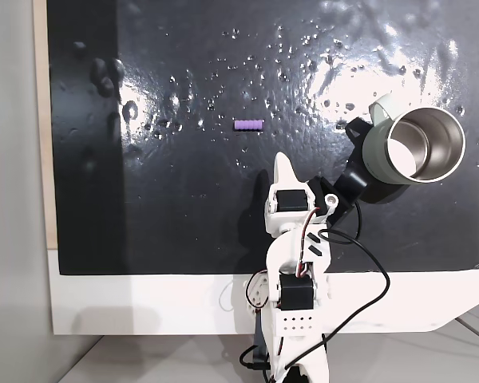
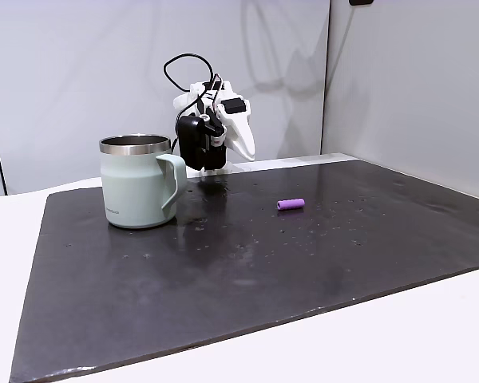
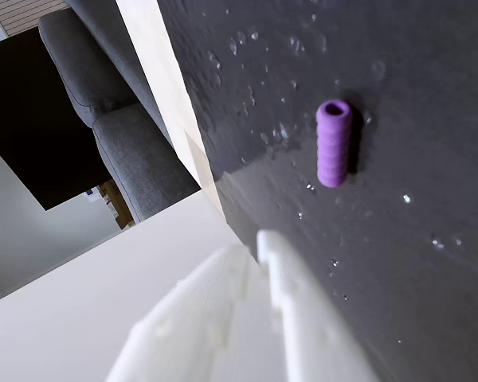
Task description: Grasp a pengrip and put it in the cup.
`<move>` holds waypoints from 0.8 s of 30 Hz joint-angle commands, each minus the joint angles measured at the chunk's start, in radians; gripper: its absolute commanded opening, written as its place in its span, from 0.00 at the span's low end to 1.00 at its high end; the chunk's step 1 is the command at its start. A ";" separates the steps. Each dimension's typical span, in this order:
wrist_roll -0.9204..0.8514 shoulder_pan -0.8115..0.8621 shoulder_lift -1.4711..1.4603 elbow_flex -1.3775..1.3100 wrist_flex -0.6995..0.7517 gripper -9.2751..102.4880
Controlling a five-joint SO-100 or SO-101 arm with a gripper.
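Note:
The pengrip point(image 1: 248, 125) is a small purple ribbed tube lying on its side on the black mat, near the middle; it also shows in another fixed view point(image 2: 290, 204) and in the wrist view point(image 3: 334, 143). The cup point(image 1: 415, 148), pale green with a steel inside, stands upright at the mat's right side in a fixed view and at the left in the other point(image 2: 136, 191). My white gripper point(image 1: 283, 162) hangs above the mat, short of the pengrip and apart from it. Its fingers point(image 3: 291, 278) lie together with nothing between them. It also shows behind the cup's handle point(image 2: 247, 152).
The black mat point(image 1: 184, 215) is shiny and speckled with small bumps or drops. It lies on a white table point(image 1: 144, 303). A black cable point(image 1: 375, 279) loops beside the arm's base. A grey sofa point(image 3: 119, 135) stands beyond the table edge.

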 commanded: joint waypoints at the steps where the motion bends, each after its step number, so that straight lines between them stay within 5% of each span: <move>1: -0.021 0.000 0.012 0.051 -0.035 0.08; 14: -0.031 0.005 0.012 0.051 -0.035 0.08; 24: -0.069 -0.054 -0.084 -0.319 0.195 0.09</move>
